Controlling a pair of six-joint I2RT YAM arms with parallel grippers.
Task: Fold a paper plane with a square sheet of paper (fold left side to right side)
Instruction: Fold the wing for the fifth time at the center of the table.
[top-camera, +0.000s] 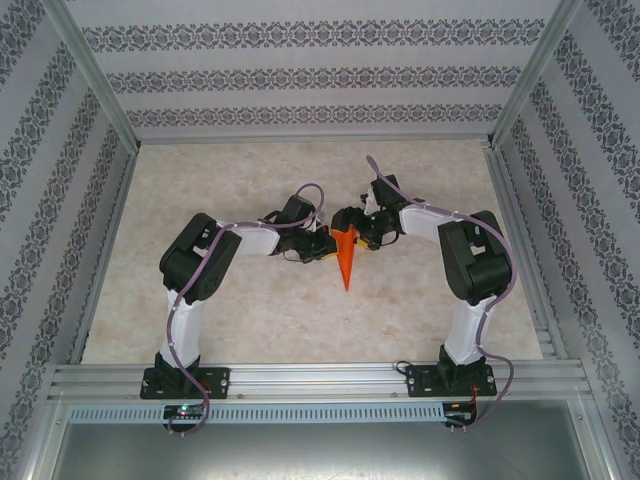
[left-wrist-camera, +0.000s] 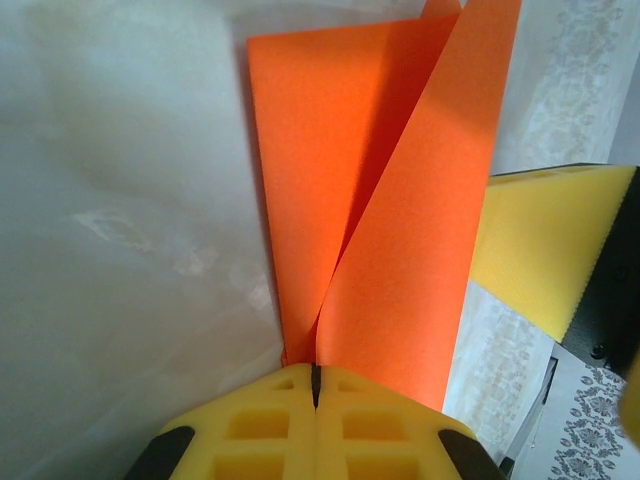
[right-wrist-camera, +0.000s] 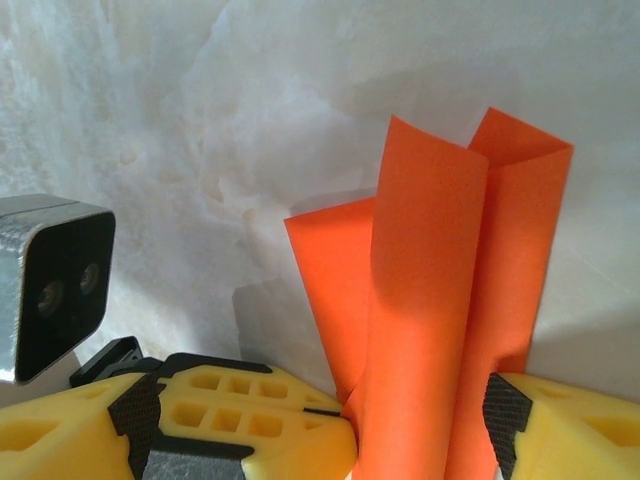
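The square sheet of paper (top-camera: 345, 258) is bright orange and folded into a narrow pointed shape, its tip toward the near edge, at the middle of the table. My left gripper (top-camera: 322, 246) is shut on the paper's edge; in the left wrist view its yellow fingertips (left-wrist-camera: 315, 385) meet on the paper (left-wrist-camera: 385, 210), whose two flaps stand up apart. My right gripper (top-camera: 366, 234) is open. In the right wrist view its padded fingers (right-wrist-camera: 505, 420) stand on either side of the paper (right-wrist-camera: 440, 300) and the left gripper's tips (right-wrist-camera: 250, 410).
The pale marble-look table (top-camera: 250, 310) has free room all round the arms. Patterned walls (top-camera: 300, 75) enclose the back and sides. An aluminium rail (top-camera: 320, 380) runs along the near edge. The left wrist's camera housing (right-wrist-camera: 50, 290) sits close beside my right gripper.
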